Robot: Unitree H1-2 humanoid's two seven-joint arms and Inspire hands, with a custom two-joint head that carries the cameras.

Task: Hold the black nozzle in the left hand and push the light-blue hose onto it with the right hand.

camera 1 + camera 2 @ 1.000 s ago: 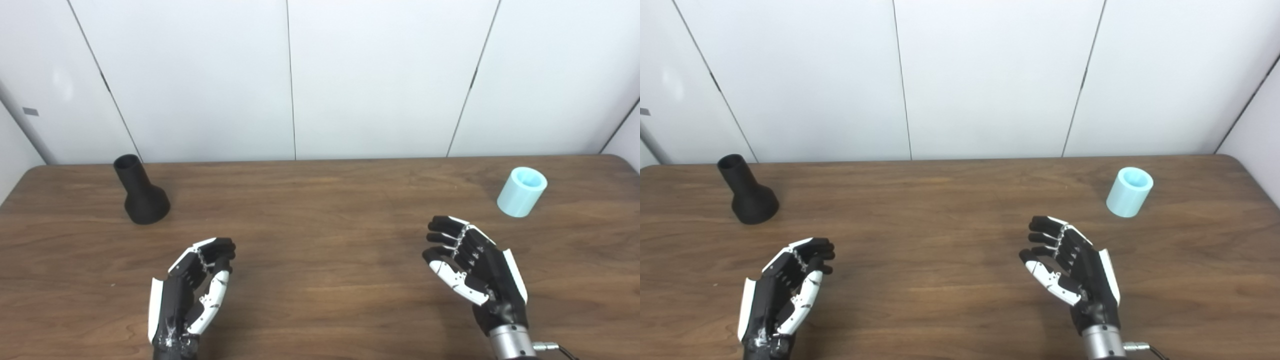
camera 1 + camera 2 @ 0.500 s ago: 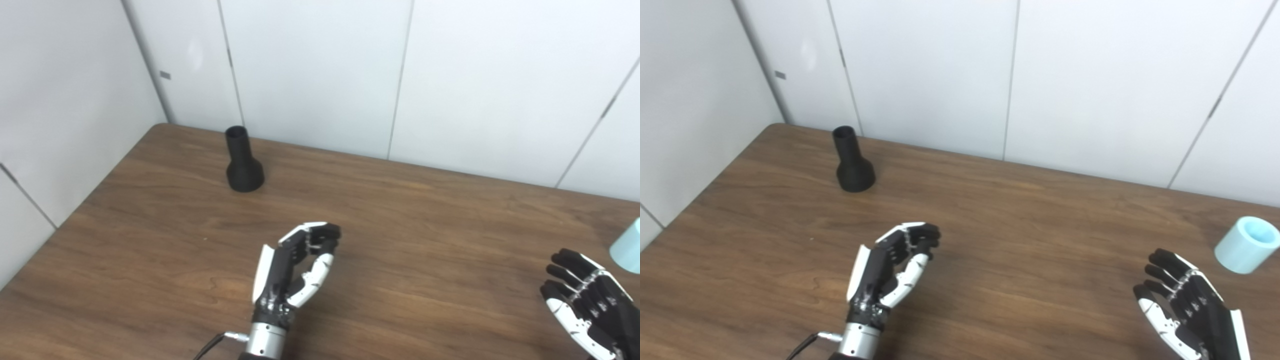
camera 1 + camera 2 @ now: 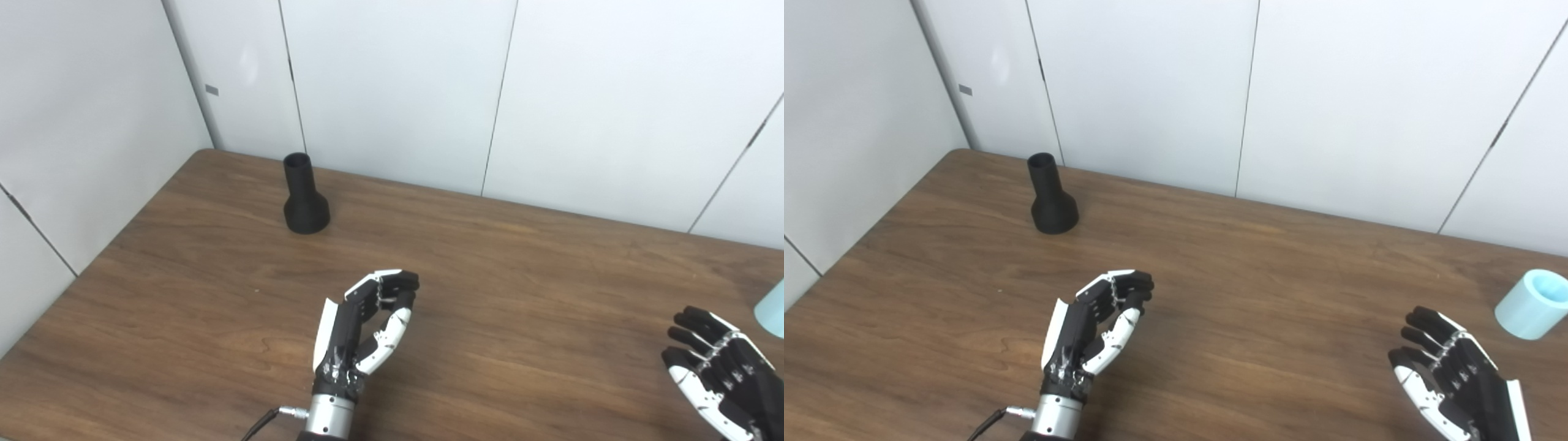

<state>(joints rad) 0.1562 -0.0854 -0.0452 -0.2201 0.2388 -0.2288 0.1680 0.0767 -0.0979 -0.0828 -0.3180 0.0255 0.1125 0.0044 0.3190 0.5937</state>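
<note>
Nozzle upright, hose apart, hands empty

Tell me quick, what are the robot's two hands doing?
Left hand: mostly shut, holding nothing, fingers curled.
Right hand: open, holding nothing, fingers apart.

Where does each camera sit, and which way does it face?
Left eye view: on the head, looking down at the table; shows left hand, right hand, the hose cut by the edge.
Right eye view: beside it, same aim; both hands, whole hose.
Shared: the upright nozzle near the far left corner, untouched.
</note>
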